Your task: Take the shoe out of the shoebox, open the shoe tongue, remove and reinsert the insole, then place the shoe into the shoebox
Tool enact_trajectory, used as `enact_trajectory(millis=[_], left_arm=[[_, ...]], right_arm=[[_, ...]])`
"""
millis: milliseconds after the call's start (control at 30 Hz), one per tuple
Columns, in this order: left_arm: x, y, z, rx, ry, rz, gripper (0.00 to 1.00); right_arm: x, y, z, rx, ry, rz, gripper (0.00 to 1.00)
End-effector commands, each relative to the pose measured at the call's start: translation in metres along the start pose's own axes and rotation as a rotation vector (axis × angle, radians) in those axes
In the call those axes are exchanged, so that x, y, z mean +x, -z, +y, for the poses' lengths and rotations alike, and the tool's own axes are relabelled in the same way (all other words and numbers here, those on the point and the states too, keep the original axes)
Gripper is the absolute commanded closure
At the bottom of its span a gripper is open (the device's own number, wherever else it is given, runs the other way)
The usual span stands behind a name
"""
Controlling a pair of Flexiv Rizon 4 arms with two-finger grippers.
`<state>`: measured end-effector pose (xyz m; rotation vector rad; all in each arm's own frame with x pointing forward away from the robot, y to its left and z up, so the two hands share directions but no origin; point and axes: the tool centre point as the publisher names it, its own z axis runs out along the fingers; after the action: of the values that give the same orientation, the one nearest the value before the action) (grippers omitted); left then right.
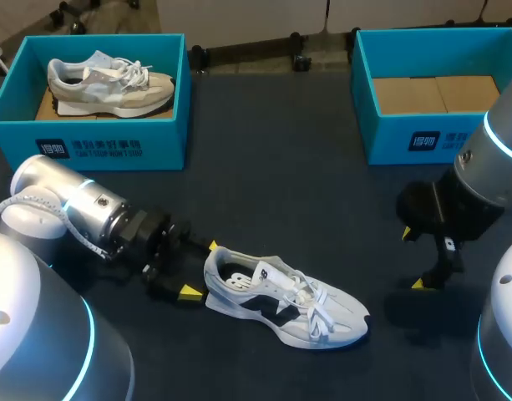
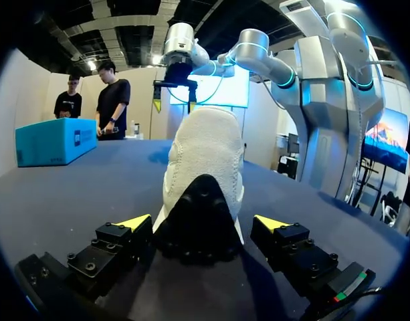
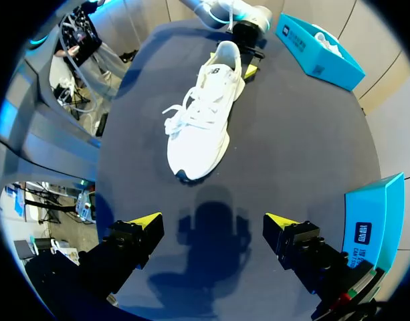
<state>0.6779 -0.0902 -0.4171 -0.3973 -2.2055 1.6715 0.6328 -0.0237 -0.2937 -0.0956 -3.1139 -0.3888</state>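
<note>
On dark table (image 1: 281, 200): white-and-black mesh sneaker (image 1: 281, 301) upright, heel between parted fingers of left gripper (image 1: 200, 269); right gripper (image 3: 213, 219), fingers likewise apart, hangs beyond the toe.

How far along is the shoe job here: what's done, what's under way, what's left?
Done: the white shoe lies on the table, outside the empty shoebox. Under way: the left end effector sits open around its heel; the right end effector hangs open nearby. Left: open the tongue, insole out and in, shoe into the box.
</note>
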Motion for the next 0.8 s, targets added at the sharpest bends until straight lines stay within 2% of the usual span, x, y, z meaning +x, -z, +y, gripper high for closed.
enact_trajectory(millis=[33,800], left_arm=[[0.000,-0.005,-0.004,-0.004,-0.005,0.003,0.00],[-0.005,-0.032,-0.006,-0.005,-0.007,0.039,0.00]], right_arm=[[0.001,-0.001,-0.001,0.000,0.000,-0.002,0.00],[0.001,-0.001,-0.001,0.000,0.000,-0.002,0.00]])
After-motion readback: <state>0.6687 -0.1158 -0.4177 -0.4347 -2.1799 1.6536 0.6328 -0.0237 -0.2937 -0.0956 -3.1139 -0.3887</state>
